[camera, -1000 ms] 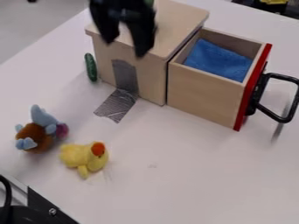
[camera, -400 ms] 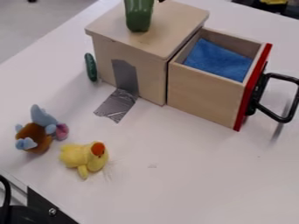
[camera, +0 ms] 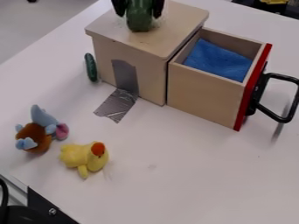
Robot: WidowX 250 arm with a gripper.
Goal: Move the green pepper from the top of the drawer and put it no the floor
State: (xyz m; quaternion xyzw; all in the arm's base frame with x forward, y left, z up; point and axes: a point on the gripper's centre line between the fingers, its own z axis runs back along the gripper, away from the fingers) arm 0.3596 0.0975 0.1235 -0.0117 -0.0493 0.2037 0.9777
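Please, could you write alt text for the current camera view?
A black gripper is at a green pepper atop a wooden cabinet; its drawer is open, with blue cloth inside. A yellow plush toy and a brown plush toy lie on the white table.

Cloth (camera: pixel 216 61) is laid in the drawer (camera: pixel 204 96), right of the cabinet (camera: pixel 149 83); cucumber (camera: pixel 90 68) is placed left, duck (camera: pixel 74 155) and plush toy (camera: pixel 36 136) in front.

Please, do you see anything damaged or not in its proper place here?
Yes, the grey tape looks odd: it runs down the front of the wooden box and onto the table, where its end is wrinkled and ragged. The drawer stands open, though this may be intended.
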